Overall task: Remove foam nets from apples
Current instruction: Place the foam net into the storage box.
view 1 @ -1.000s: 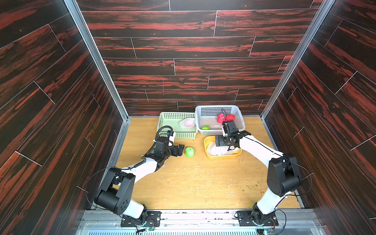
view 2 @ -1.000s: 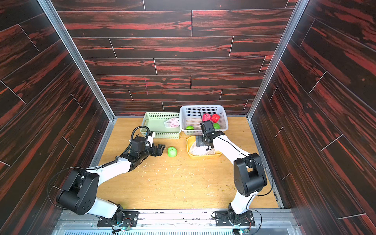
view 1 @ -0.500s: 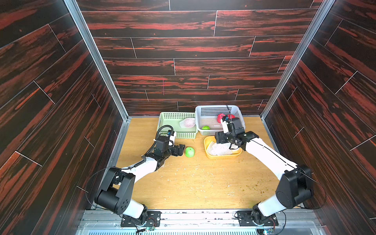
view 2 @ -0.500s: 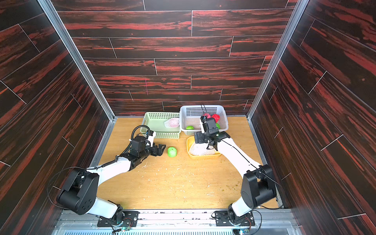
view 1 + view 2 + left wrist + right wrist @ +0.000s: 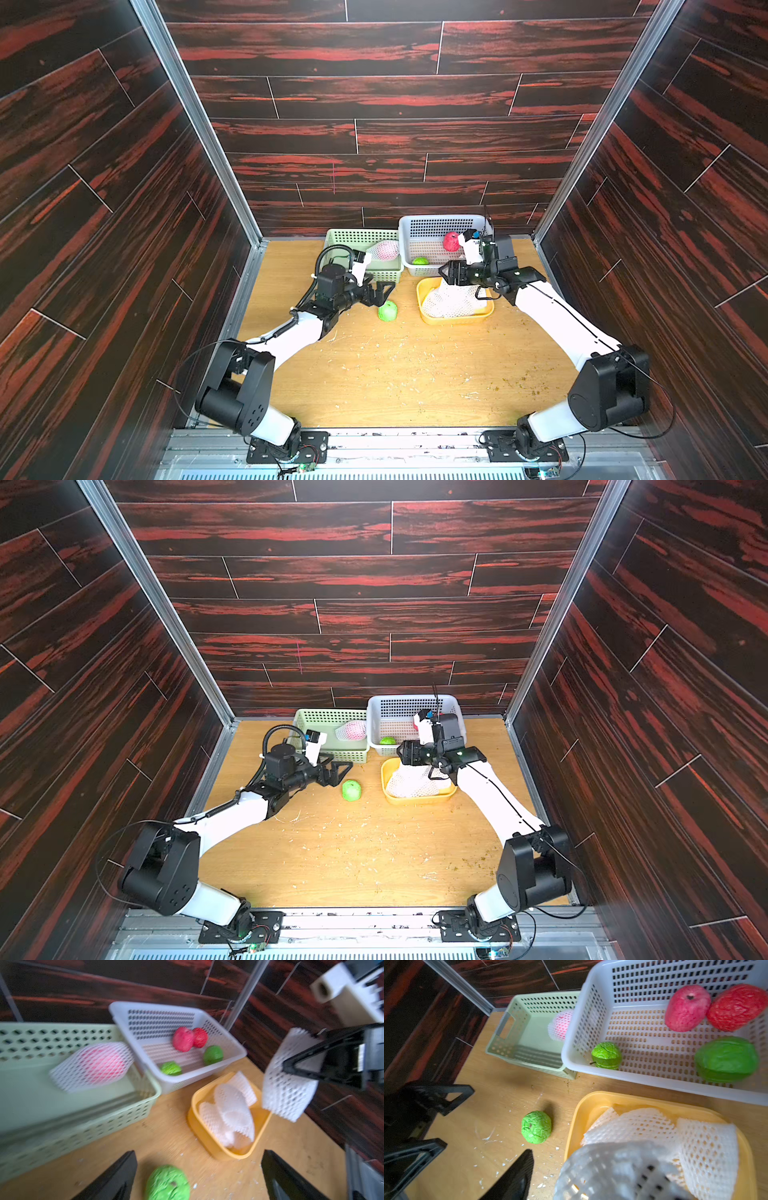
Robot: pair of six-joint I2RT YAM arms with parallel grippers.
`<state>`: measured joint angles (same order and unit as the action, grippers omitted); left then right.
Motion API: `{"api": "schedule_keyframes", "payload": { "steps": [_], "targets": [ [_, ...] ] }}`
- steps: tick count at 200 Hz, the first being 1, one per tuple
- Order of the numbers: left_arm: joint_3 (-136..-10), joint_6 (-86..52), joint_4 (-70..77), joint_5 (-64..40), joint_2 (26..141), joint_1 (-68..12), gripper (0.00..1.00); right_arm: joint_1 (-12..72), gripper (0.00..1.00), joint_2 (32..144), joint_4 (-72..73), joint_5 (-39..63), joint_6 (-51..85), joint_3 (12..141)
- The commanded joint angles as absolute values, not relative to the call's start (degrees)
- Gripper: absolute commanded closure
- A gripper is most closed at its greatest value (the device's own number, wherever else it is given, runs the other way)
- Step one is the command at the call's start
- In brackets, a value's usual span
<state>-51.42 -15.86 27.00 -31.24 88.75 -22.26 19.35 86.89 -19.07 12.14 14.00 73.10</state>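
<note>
Bench [image 5: 395,374] is crumb-strewn; over the tray [image 5: 457,319] a net [image 5: 288,1084] hangs at my right pincer [image 5: 445,275], clamped or loose I cannot tell. Meanwhile my left pincer [image 5: 384,293] gapes empty by a stripped apple [image 5: 387,311]. Next: bring my left pincer to the net, take hold of it.

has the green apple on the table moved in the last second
No. The green apple keeps the same gap to the yellow tray in both top views.
</note>
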Motion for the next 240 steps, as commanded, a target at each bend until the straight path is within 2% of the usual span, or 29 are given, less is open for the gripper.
{"api": "schedule_keyframes", "payload": {
  "steps": [1, 38, 83, 105, 114, 139, 163, 191, 240],
  "targets": [
    [-55.2, -17.4, 33.7, -42.7, 91.6, -24.5, 0.00, 19.6, 0.25, 84.5, -12.7, 26.0, 18.3, 72.4],
    [-61.4, -14.7, 31.3, -43.5, 97.2, -28.4, 0.00, 19.6, 0.24, 84.7, -4.0, 35.6, 24.5, 69.8],
    [-65.0, -19.4, 39.0, -47.1, 103.5, -30.0, 0.03, 19.6, 0.25, 84.0, -0.8, 38.2, 26.5, 67.6],
    [-67.1, -18.0, 36.6, -47.8, 104.9, -31.1, 0.17, 19.6, 0.25, 83.4, -0.4, 37.3, 26.4, 66.7],
    [-67.5, -18.1, 36.1, -48.2, 105.4, -31.2, 0.32, 19.6, 0.25, 83.1, -0.6, 36.6, 26.1, 66.5],
    [-66.8, -19.0, 36.3, -48.2, 105.4, -31.3, 0.63, 19.6, 0.25, 82.1, -1.7, 32.7, 24.4, 65.9],
    [-67.4, -19.1, 33.7, -47.3, 105.0, -31.2, 0.70, 19.6, 0.25, 81.6, -2.3, 30.1, 22.2, 65.6],
    [-69.2, -19.7, 29.9, -46.7, 104.7, -31.3, 0.81, 19.6, 0.16, 81.6, -3.8, 26.7, 18.8, 65.3],
    [-69.2, -21.9, 30.2, -45.9, 103.7, -31.2, 0.85, 19.5, 0.06, 81.1, -4.1, 18.2, 17.2, 62.8]
  ]
}}
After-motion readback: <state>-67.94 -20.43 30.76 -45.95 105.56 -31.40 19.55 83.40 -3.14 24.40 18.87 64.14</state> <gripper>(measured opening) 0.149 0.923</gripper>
